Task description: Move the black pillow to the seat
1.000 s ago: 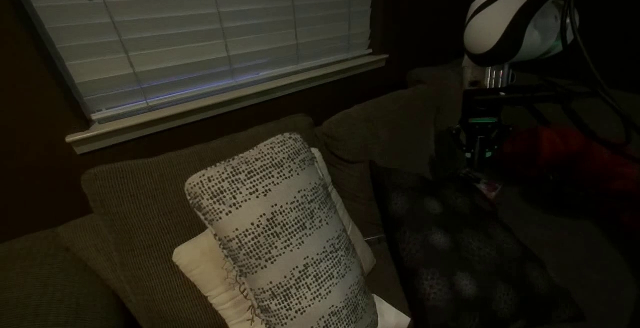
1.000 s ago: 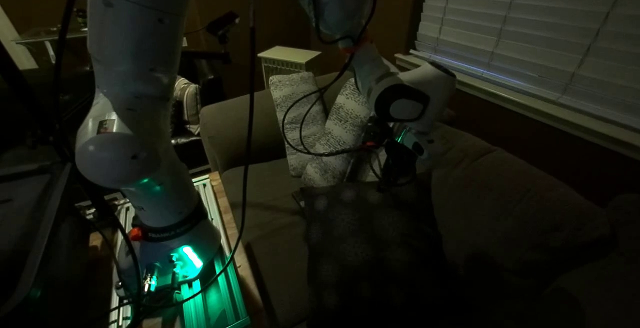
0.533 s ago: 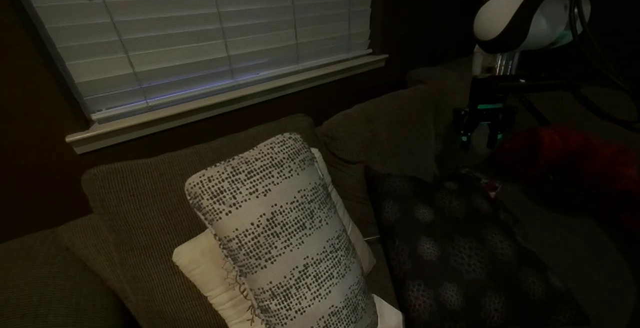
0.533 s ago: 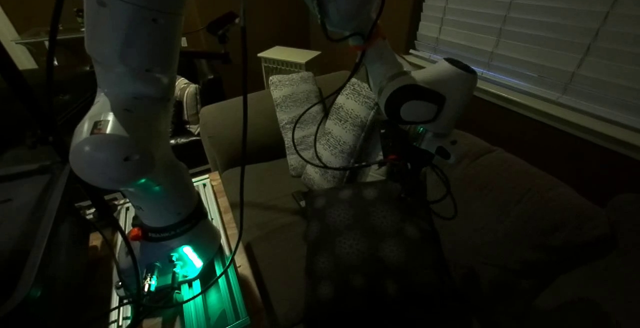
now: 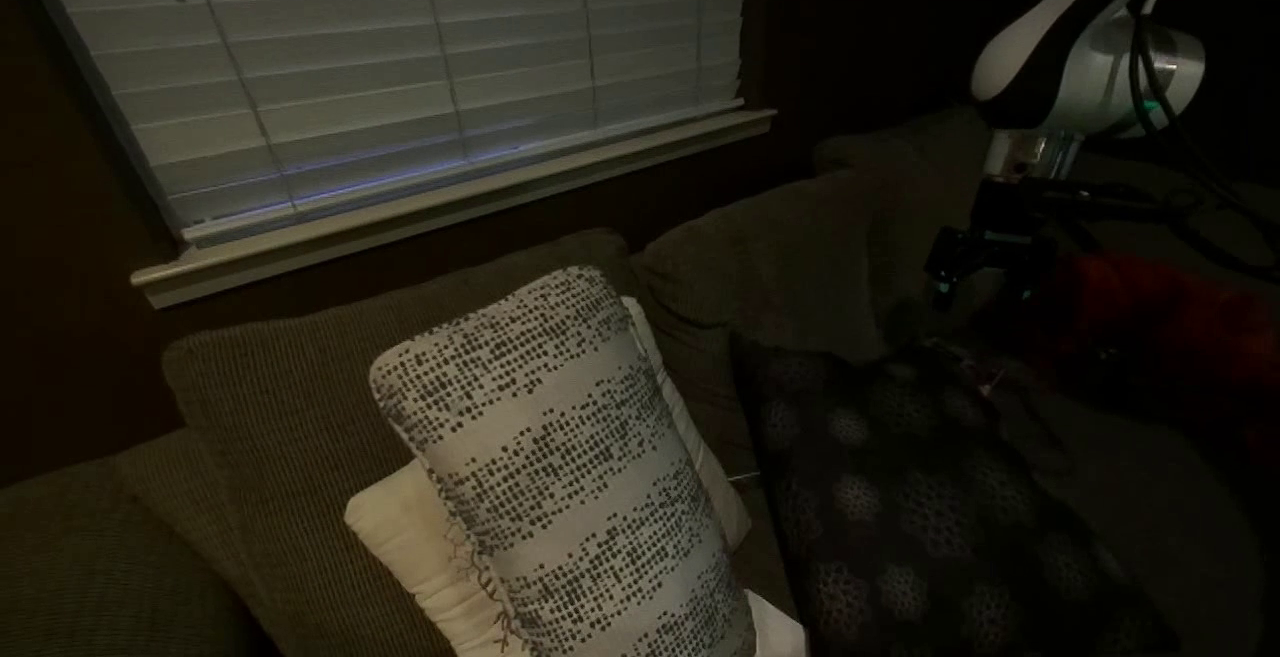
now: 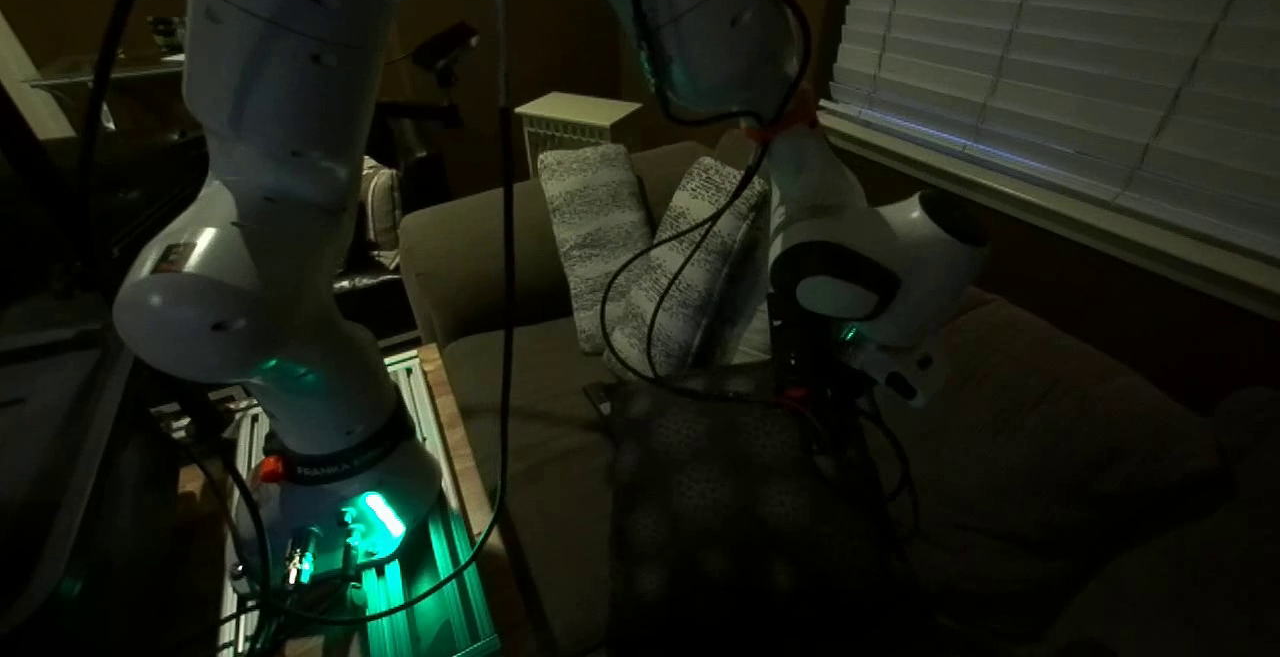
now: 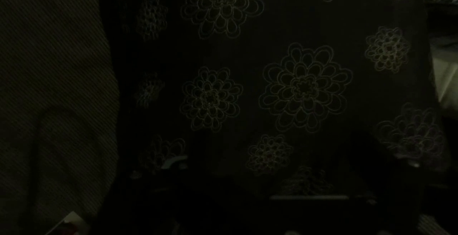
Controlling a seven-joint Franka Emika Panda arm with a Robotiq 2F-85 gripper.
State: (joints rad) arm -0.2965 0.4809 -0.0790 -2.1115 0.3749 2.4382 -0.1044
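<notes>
Shifted pincer; black pillow below

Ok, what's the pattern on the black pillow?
The black pillow has pale flower outlines, some big, some small. They show best in the wrist view.

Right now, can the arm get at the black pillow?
Probably yes. The pincer hangs open near the black pillow, and the wrist view shows no other object lying on the part of the patterned face it sees. It's too dark to judge the exact clearance.
</notes>
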